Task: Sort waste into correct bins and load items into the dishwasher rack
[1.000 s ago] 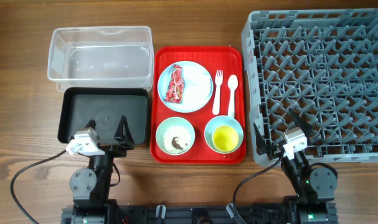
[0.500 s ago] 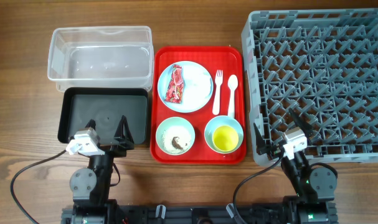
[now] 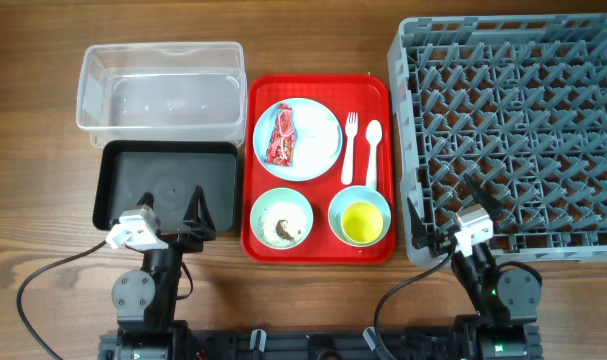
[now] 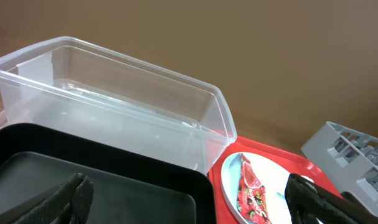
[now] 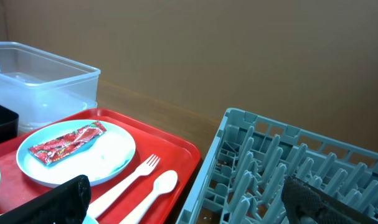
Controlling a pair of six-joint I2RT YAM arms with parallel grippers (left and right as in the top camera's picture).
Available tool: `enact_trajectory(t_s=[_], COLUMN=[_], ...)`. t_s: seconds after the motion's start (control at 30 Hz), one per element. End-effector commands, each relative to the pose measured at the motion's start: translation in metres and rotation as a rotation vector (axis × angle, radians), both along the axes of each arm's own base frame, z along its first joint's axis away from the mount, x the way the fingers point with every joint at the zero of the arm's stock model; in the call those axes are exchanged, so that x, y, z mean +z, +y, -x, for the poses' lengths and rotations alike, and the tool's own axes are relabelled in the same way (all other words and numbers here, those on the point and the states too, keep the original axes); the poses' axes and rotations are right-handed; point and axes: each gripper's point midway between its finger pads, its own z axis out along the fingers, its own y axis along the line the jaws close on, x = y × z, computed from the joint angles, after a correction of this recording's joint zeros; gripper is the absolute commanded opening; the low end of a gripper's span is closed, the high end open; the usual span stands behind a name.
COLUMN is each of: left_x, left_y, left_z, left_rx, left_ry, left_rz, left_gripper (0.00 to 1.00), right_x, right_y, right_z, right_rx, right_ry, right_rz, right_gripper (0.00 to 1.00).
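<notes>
Left gripper (image 4: pixel 187 186): jaws spread wide, empty — black tray (image 4: pixel 114 180) directly beneath, clear tub (image 4: pixel 114 93) just ahead.
Right gripper (image 5: pixel 185 185): wide open, holding nothing — red wrapper (image 5: pixel 67 142) on plate (image 5: pixel 111 157) ahead-left, rack (image 5: pixel 269 155) ahead-right.

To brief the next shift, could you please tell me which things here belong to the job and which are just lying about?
Job: red wrapper, plate, fork, spoon, mint bowl, food scraps, light-blue bowl, yellow liquid, clear tub, black tray, grey rack.
Lying about: red tray, wooden table.
</notes>
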Motion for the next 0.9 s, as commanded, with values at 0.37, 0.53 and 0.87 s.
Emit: enact_trajectory(t_s=[0.37, 0.53, 0.87], left_x=[-0.002, 0.000, 0.040], left_y=[-0.003, -0.016, -0.057], left_z=[0.000, 0.001, 0.014], left_rx=[-0.019, -0.086, -0.342], left_ry=[0.007, 0.007, -0.100], left_rz=[0.018, 0.131, 0.189], left_gripper=[1.00, 1.00, 1.00], right_x=[0.001, 0.001, 0.016], right_y=[0.002, 0.002, 0.042], right_z=[0.001, 0.001, 0.024], right_rx=[0.012, 0.016, 0.284], right_ry=[-0.003, -0.003, -0.038], right_rz=[-0.004, -0.004, -0.051], right_gripper=[1.00, 1.00, 1.00])
